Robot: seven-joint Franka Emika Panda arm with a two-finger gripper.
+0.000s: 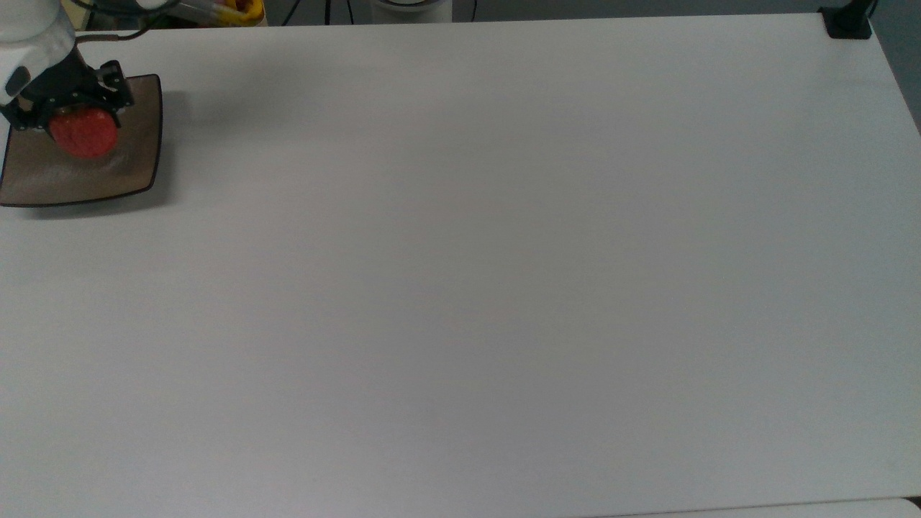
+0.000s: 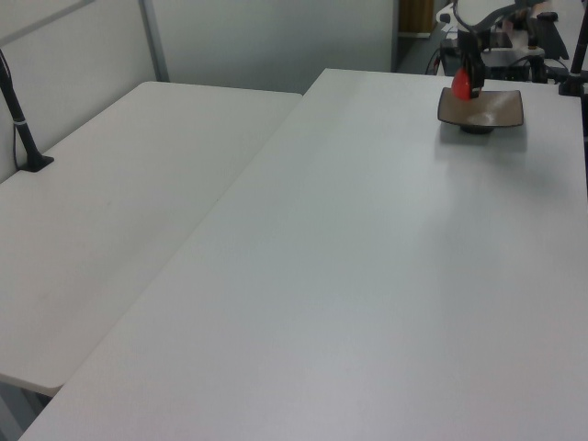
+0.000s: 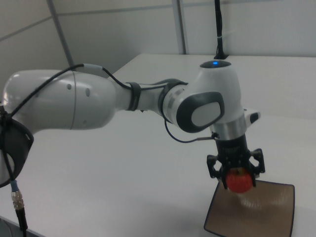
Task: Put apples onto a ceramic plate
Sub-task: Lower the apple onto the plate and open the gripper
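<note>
A wide white desk filled the room's foreground, with a second pale desk butted against it on the left view's left and grey partition walls behind. The pincer pointed straight down and was clenched around the apple, its black fingers pressing the fruit from either side; in the right view the pincer gripped the red apple with a greenish patch showing at its top. The apple hung over the ceramic plate, above the plate's shallow centre and a little toward its far edge in the top view; it did not touch the glaze. In the left view the apple appeared above the plate's far-left corner. The plate was square, glossy brown with a dark rim and upturned corners, and it sat at the desk's corner, at the top view's upper left. Above the plate rose the white arm, a black cable looped along it. Well away from the plate, at the top view's upper right corner of the desk, stood a black clamp.
</note>
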